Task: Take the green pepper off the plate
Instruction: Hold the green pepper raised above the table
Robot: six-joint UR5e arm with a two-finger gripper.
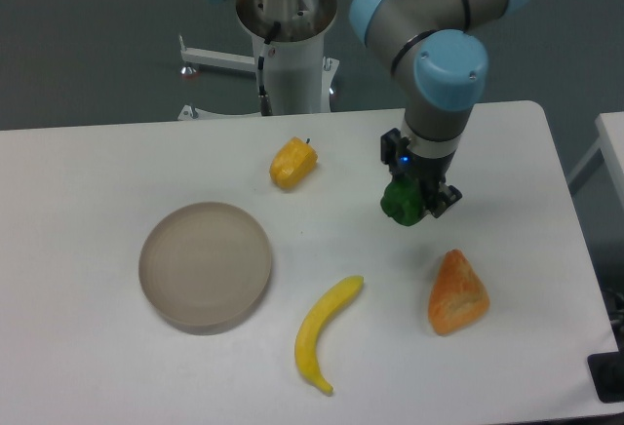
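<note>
1. A banana (325,332) and an orange wedge-shaped item (457,293) are lying near the tabletop's (88,167) front edge.
2. The plate (205,265) is sitting left, bare.
3. The gripper (417,201) is clamping the green pepper (401,201) right of centre.
4. A yellow pepper (292,163) is lying toward the back edge.

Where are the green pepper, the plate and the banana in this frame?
green pepper (399,201): fixed camera, its exposed left side, held in the tool.
plate (205,266): fixed camera, bare centre of the dish.
banana (326,328): fixed camera, middle of its curved body.
</note>
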